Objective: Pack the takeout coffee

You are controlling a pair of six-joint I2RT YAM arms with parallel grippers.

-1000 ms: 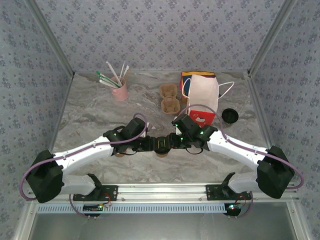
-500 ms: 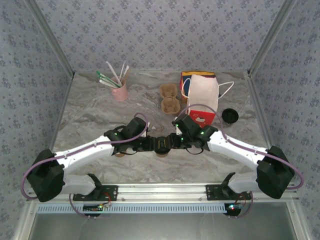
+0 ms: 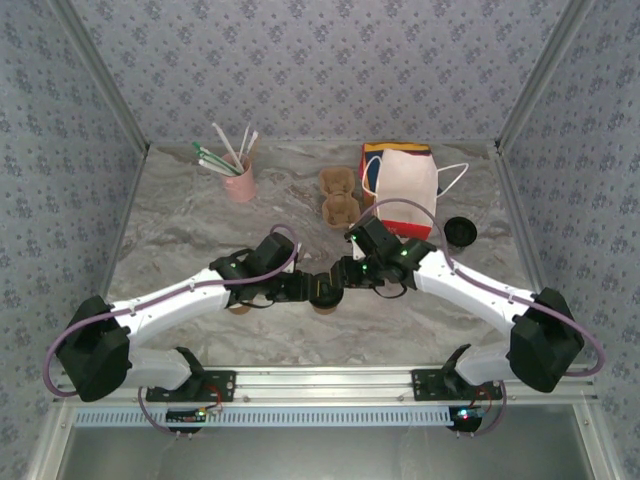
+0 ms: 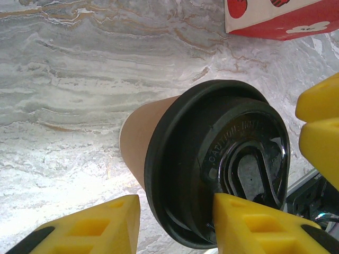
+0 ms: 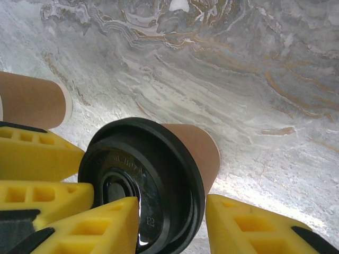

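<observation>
The right gripper [image 5: 172, 222] is shifting up-left, straddling the coffee [image 5: 159, 174] mid-table; the left gripper [image 4: 175, 225] is straddling too; whether either pinches is unclear. Light, crushable cup: grip below the lid.

Both arms: white link shells, black joint housings, big black blocks at the shoulders. Purple cable loops off each shoulder and runs along the link up to the wrist. Small green LEDs lit near both wrists. Black base brackets sit on a silver aluminium rail, red light at each base. Left gripper [image 3: 312, 287] and right gripper [image 3: 338, 281]: black bodies, yellow fingers [image 4: 249, 227] with moulded rectangular pockets, ribbed like a lattice, blunt chamfered tips.
</observation>
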